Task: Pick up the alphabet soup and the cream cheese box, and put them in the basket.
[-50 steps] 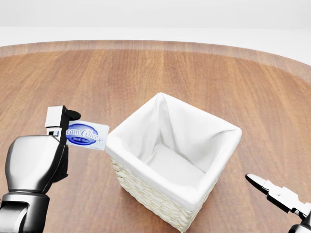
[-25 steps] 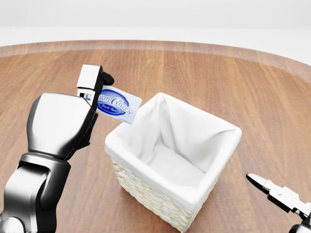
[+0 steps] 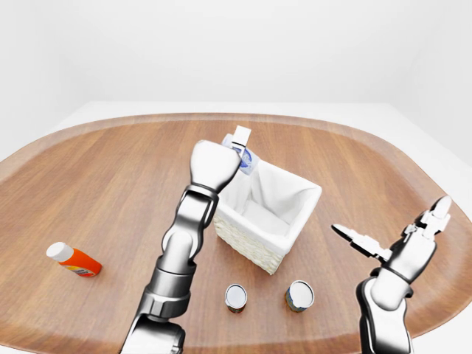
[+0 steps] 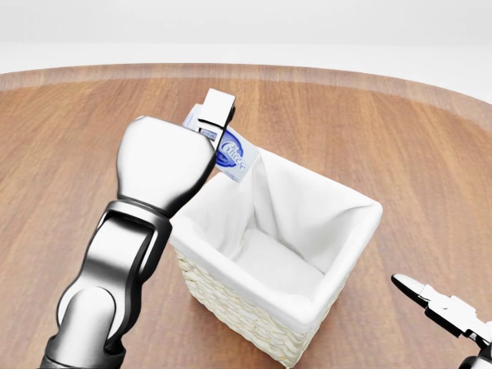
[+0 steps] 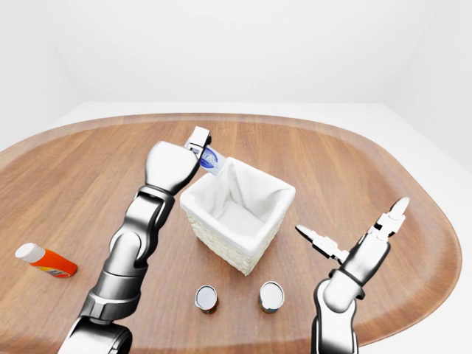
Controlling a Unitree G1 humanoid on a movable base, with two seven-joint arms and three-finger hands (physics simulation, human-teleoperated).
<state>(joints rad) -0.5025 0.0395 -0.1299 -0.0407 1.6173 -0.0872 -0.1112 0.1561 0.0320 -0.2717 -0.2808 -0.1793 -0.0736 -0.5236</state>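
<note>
Progress noted. Head view: left hand [image 4: 211,115], fingers clamped on the cream cheese box [image 4: 231,154], has risen from lower left to the basket [image 4: 307,307] rim's upper-left corner; release looks imminent. Eye views: right hand [image 5: 354,236] splayed, empty, lower right. Two cans [image 3: 236,296] [image 3: 299,294] below the basket; alphabet soup unidentifiable.

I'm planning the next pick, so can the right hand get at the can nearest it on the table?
Probably yes. The right hand is open and holds nothing, and the can stands in the open beside it, apart from the basket and the other can.
</note>
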